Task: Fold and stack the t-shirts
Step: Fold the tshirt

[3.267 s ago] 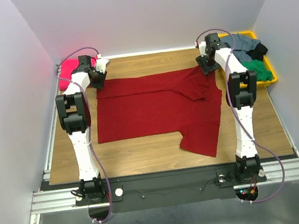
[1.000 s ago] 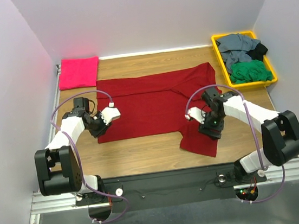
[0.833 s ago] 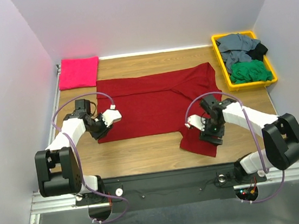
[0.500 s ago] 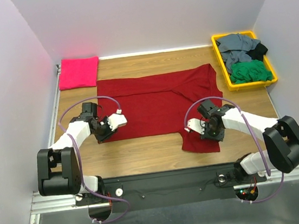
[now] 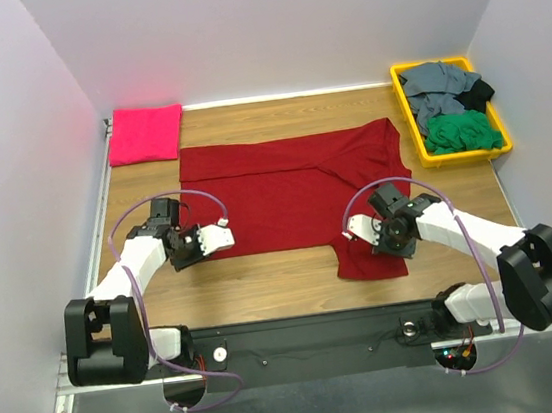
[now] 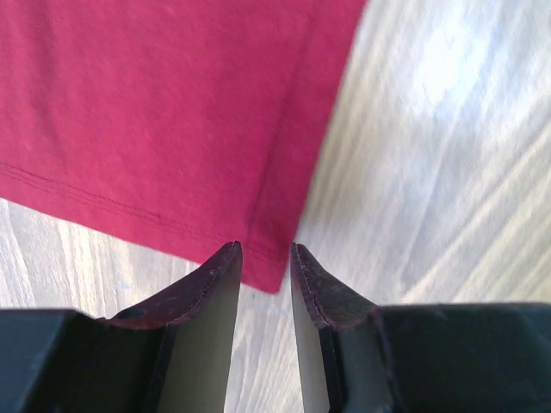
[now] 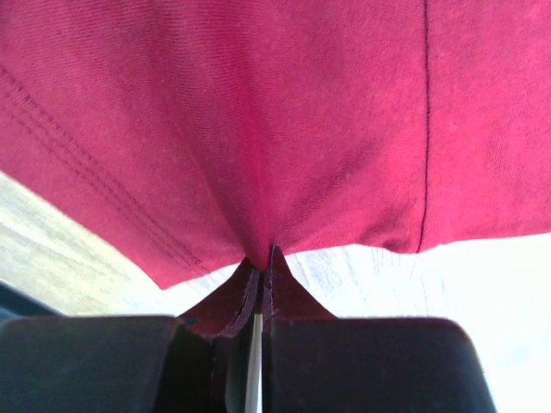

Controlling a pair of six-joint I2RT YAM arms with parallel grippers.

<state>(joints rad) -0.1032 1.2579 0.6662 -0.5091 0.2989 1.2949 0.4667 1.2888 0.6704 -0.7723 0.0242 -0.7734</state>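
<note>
Table [image 5: 294,270], top view, 12 = far wall. Red t-shirt [image 5: 274,192] lies flat mid-table, long axis 9–3, with one short flap [image 5: 371,260] sticking out toward 6 at its near-right end. Folded pink t-shirt [image 5: 144,134] sits at 11, right next to the red one. The yellow bin [image 5: 408,115] at 1–2 holds the grey, green and black ones, and its near corner is just beside the red shirt's far-right corner. Right gripper [image 7: 261,254] is at about 5 on the shirt, jaws pressed together and pinching a tuck of red fabric at the flap's edge, with cloth puckering into the tips. Left gripper [image 6: 263,251] is at about 8, jaws partly spread, the near-left corner [image 6: 267,280] of the shirt just ahead of the gap and nothing gripped. My read: left needs to nudge forward and close before any lift, else only one side comes up. Fold path looks like 6 toward 12. There's bare wood along 6 and a thin strip at 12, and the tight spot is the bin side.
</note>
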